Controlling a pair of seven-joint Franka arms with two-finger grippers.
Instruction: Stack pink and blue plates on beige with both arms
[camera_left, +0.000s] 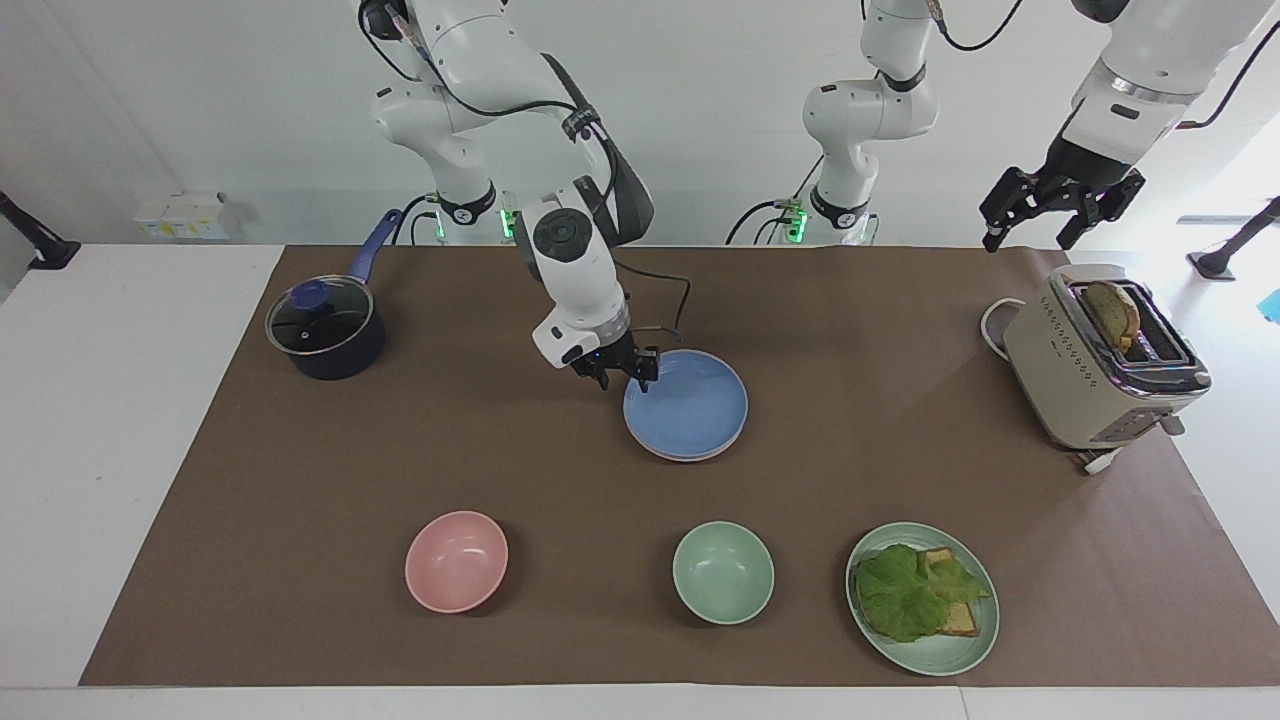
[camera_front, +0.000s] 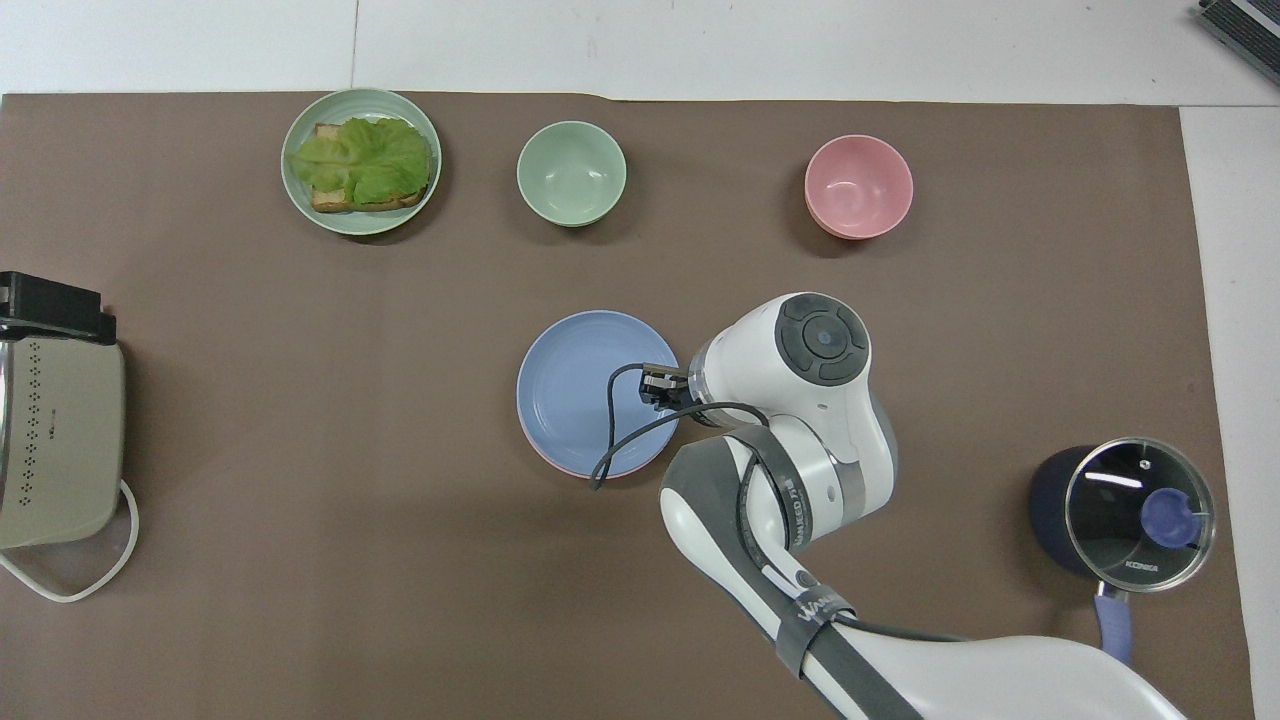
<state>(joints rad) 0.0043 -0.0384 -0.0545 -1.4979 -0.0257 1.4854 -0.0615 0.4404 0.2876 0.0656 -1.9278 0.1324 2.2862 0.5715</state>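
Probably the blue plate (camera_left: 686, 405), light, stiff and smooth, is best pinched at its rim beside the right gripper (camera_left: 622, 375), which stands open and empty, while the left gripper (camera_left: 1058, 212) waits open over the toaster (camera_left: 1085, 380).

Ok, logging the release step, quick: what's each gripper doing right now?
Right gripper: open, holding nothing, at the rim of the blue plate, which tops the stack.
Left gripper: open, empty, waiting in the air above the toaster.
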